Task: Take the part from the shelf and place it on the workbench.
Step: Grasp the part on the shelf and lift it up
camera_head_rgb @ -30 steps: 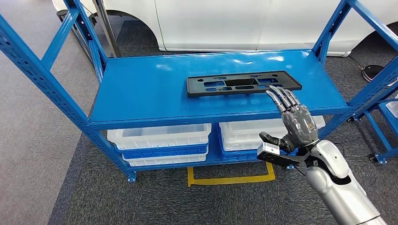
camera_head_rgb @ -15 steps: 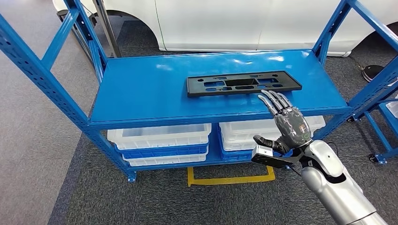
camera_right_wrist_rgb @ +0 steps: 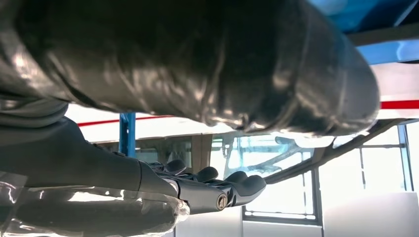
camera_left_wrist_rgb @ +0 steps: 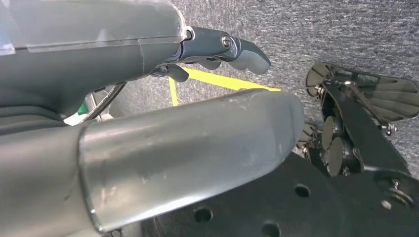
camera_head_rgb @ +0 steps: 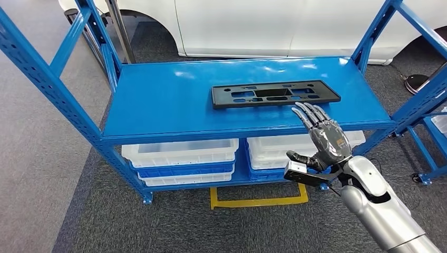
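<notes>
One flat black plastic part (camera_head_rgb: 274, 94), long and rectangular with several cut-out slots, is lying on the top board of the blue metal shelf (camera_head_rgb: 158, 105), right of the middle and parallel to the front edge. Smooth, glossy blue board is lying bare all around it, with a wide stretch to its left and a narrower strip between it and the front lip. The right hand (camera_head_rgb: 324, 134) is hovering in front of that lip, just short of the part's right end, with its dark fingers (camera_head_rgb: 311, 112) stretched out straight and close together, thumb held apart to the side, holding nothing and not touching the part. The left hand (camera_left_wrist_rgb: 148, 98) is hanging over the grey carpet with its fingers loosely extended and nothing in them. Slanted perforated blue uprights are framing both ends of the shelf, leaving the front open. Below the board, two stacks of white and blue plastic bins (camera_head_rgb: 181, 161) are sitting side by side. A yellow tape mark (camera_head_rgb: 258, 201) is showing on the carpet beneath, and a white car body (camera_head_rgb: 263, 26) is standing behind the shelf.
</notes>
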Motion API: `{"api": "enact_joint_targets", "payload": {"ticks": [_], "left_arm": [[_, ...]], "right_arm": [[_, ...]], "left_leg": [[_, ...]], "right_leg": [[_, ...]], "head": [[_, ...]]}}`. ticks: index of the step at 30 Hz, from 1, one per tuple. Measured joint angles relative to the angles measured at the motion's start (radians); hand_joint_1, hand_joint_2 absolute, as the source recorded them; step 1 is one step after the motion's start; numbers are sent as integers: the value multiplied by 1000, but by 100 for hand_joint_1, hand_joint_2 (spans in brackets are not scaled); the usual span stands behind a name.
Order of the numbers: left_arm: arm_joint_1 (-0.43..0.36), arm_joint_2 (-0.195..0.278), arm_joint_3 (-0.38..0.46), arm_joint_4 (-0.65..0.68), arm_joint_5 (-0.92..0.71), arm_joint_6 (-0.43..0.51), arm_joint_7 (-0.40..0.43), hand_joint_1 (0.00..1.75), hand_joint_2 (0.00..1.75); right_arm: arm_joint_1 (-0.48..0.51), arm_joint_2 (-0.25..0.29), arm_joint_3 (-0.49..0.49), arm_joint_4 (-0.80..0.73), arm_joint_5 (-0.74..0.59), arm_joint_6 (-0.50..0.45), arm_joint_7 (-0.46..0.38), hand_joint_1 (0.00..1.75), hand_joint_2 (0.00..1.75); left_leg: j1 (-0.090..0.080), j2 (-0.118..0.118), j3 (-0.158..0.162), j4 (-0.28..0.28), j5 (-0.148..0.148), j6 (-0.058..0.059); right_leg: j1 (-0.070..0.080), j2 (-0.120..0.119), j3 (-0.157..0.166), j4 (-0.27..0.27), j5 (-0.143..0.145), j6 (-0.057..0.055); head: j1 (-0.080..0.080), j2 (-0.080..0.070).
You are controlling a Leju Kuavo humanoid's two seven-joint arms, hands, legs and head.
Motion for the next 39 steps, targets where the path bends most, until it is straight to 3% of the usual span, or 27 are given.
{"api": "enact_joint_targets", "payload": {"ticks": [1,3,4,5,6,8,9,11,15,17,19,20,21,24,25,26,28,31,33,35,36,37,39], "left_arm": [[0,-1,0,0,0,0,0,0,0],[1,-2,0,0,0,0,0,0,0],[2,-2,0,0,1,0,-1,0,0],[3,-2,0,0,1,0,-1,0,0],[4,-3,0,0,1,0,-1,0,0],[6,-4,0,0,2,0,-1,0,0],[6,-5,0,1,3,0,-1,0,0],[6,-4,0,1,4,1,-2,0,0],[5,-5,0,2,6,1,-2,0,0],[5,-5,0,2,7,2,-3,0,0],[5,-5,0,2,8,2,-3,0,0],[6,-5,0,3,9,2,-3,0,0],[7,-5,0,3,10,2,-3,0,0],[10,-5,0,4,12,2,-3,0,0],[11,-5,0,5,12,2,-3,0,0],[11,-5,0,6,12,2,-3,0,0],[8,-6,0,8,12,3,-4,0,0],[8,-8,0,8,12,4,-3,0,0],[9,-10,0,8,12,4,-2,0,0],[7,-14,0,8,12,4,-1,0,0],[7,-15,0,8,12,4,-1,0,0],[7,-16,0,8,12,5,-1,0,0],[7,-17,0,8,12,5,0,0,0]], "right_arm": [[-4,-2,0,0,-2,2,1,0,0],[-7,-4,1,2,-4,8,2,0,0],[-6,-4,2,2,-5,12,4,0,0],[-4,-4,3,3,-5,14,5,0,0],[-3,-5,3,4,-5,16,6,0,0],[-3,-6,4,4,-6,19,7,0,0],[-4,-7,4,4,-6,22,8,0,0],[-2,-9,6,4,-7,26,9,0,0],[-1,-10,8,-1,-7,27,11,0,0],[-3,-10,8,-3,-7,28,13,0,0],[-1,-10,9,-3,-6,32,14,0,0],[1,-10,10,-3,-6,34,15,0,0],[3,-10,11,-4,-6,36,17,0,0],[3,-9,12,-9,-6,40,19,0,0],[2,-9,12,-11,-6,42,20,0,0],[2,-9,13,-12,-6,43,20,0,0],[2,-8,15,-13,-5,47,21,0,0],[1,-9,16,-21,-6,49,23,0,0],[-2,-9,16,-23,-7,58,24,0,0],[1,-9,17,-23,-8,70,24,0,0],[4,-9,18,-23,-9,74,24,0,0],[6,-8,18,-23,-10,78,24,0,0],[5,-7,18,-24,-12,85,24,0,0]], "left_leg": [[4,3,5,-10,4,4],[4,7,10,-14,3,8],[4,9,12,-14,1,8],[5,10,15,-13,-3,6],[7,10,20,-12,-9,3],[13,9,34,-5,-26,-9],[14,8,38,1,-36,-17],[11,7,36,8,-48,-31],[13,11,28,31,-67,-47],[13,11,-29,135,-108,-51],[11,11,-124,279,-142,-49],[10,11,-160,319,-136,-46],[8,10,-178,322,-109,-41],[-5,6,-150,171,27,-12],[-10,3,-137,127,56,-1],[-15,2,-126,96,66,7],[-22,1,-114,72,54,13],[-13,2,-86,29,46,15],[-8,4,-64,10,45,16],[-7,4,-51,8,35,18],[-7,3,-45,9,29,17],[-7,3,-37,10,22,16],[-6,2,-18,15,5,12]], "right_leg": [[1,-6,-21,39,-18,2],[-3,-14,-94,163,-62,5],[-6,-14,-131,218,-74,8],[-9,-15,-153,243,-66,11],[-13,-17,-158,232,-39,14],[-19,-24,-120,126,40,20],[-17,-27,-98,74,65,21],[-12,-29,-78,25,64,12],[-9,-23,-71,19,43,-22],[-8,-23,-57,14,34,-36],[-1,-23,-43,13,24,-45],[3,-22,-35,13,17,-48],[7,-21,-25,13,10,-50],[15,-15,11,11,-14,-51],[17,-14,17,10,-20,-49],[16,-13,19,8,-23,-45],[13,-12,16,4,-24,-34],[13,-16,19,5,-34,-20],[11,-19,-22,88,-70,-13],[6,-20,-103,214,-106,-5],[4,-20,-133,248,-102,-1],[2,-20,-146,246,-77,1],[-2,-22,-120,143,15,3]], "head": [[1,0],[2,0],[2,0],[2,0],[2,0],[2,0],[3,0],[5,0],[4,0],[4,0],[3,0],[3,0],[3,0],[4,0],[5,0],[5,0],[4,0],[4,0],[5,0],[6,0],[6,0],[6,0],[6,0]]}}
